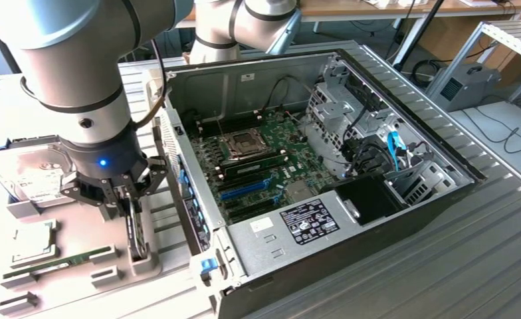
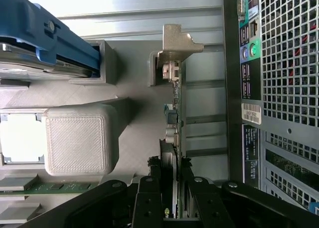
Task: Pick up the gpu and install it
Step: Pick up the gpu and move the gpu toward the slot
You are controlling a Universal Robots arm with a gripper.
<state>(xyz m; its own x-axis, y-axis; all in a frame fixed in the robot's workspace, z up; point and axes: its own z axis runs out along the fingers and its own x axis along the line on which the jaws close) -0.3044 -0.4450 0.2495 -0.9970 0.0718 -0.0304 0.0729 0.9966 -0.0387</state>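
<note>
The gpu (image 1: 137, 229) is a slim dark card standing on edge in a grey printed holder (image 1: 145, 262), at the exterior view's left of the open computer case. My gripper (image 1: 125, 203) reaches straight down onto its upper edge. In the wrist view the gpu (image 2: 175, 103) runs away from the camera to its pale metal bracket (image 2: 174, 44), which sits by a holder post. My gripper (image 2: 169, 180) has its black fingers (image 2: 149, 188) pressed against both faces of the card, so it is shut on it. The card's lower edge looks seated in the holder.
The open computer case (image 1: 438, 199) lies on its side with the motherboard (image 1: 260, 156) and a blue slot (image 1: 242, 189) exposed. Its rear panel (image 2: 289, 88) stands close beside the card. A hard drive (image 1: 34, 169), a processor chip (image 1: 30, 242) and a green memory stick (image 1: 61, 260) rest in the holder.
</note>
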